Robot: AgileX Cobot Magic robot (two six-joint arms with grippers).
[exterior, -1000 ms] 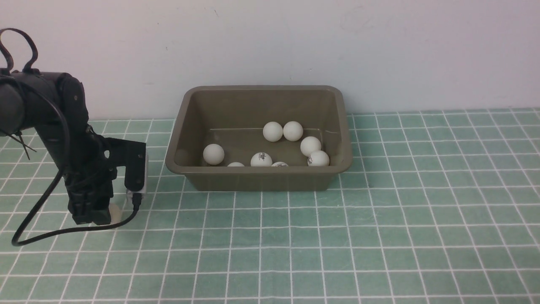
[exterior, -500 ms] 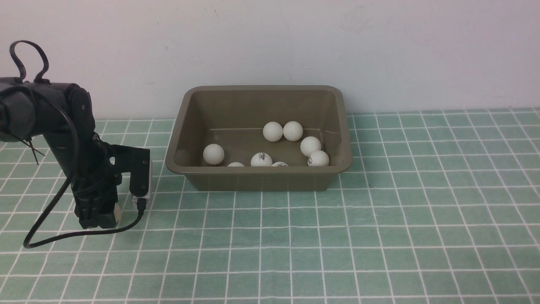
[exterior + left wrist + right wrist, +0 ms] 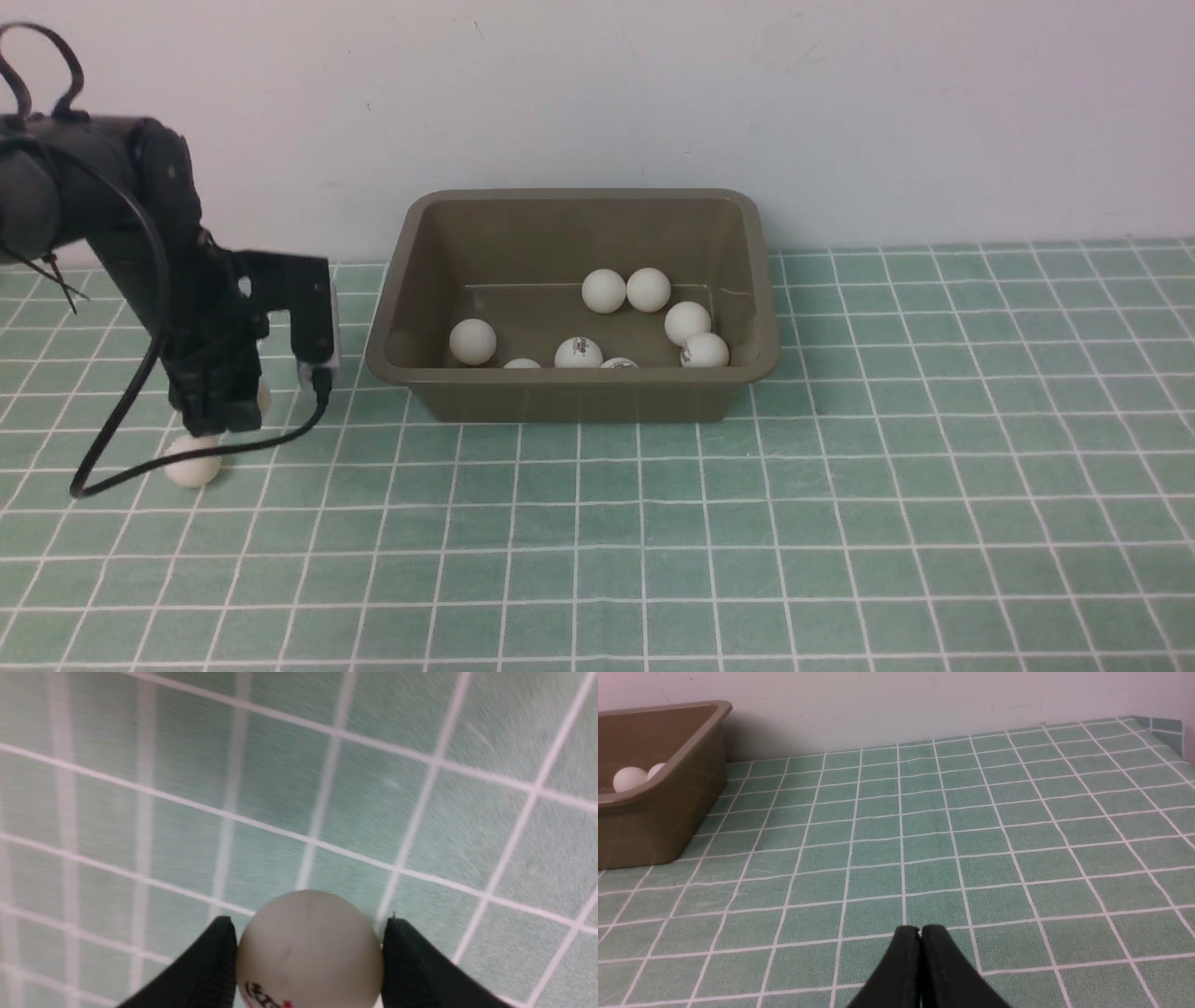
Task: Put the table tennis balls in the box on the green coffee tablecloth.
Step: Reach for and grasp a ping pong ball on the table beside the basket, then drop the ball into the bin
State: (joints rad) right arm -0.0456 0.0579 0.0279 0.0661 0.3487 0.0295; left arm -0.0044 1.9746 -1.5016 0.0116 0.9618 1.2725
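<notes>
Matte white, the table tennis ball [image 3: 309, 951] held by the left gripper [image 3: 308, 961] sits pinched between ribbed black jaws spread about a ball's width, one pressing each side; red and black print shows near its lower edge. In the front view this gripper [image 3: 219, 411] hangs above the green coffee tablecloth [image 3: 840, 523] at 9 o'clock from the box [image 3: 571, 397]. A loose ball [image 3: 192, 464] lies on the cloth just below it. The olive-brown plastic tub, smooth with rounded corners, lies with its long axis from 9 to 3 o'clock and holds eight balls [image 3: 604, 290]. The right gripper [image 3: 920, 933] has its jaws pressed together, empty.
</notes>
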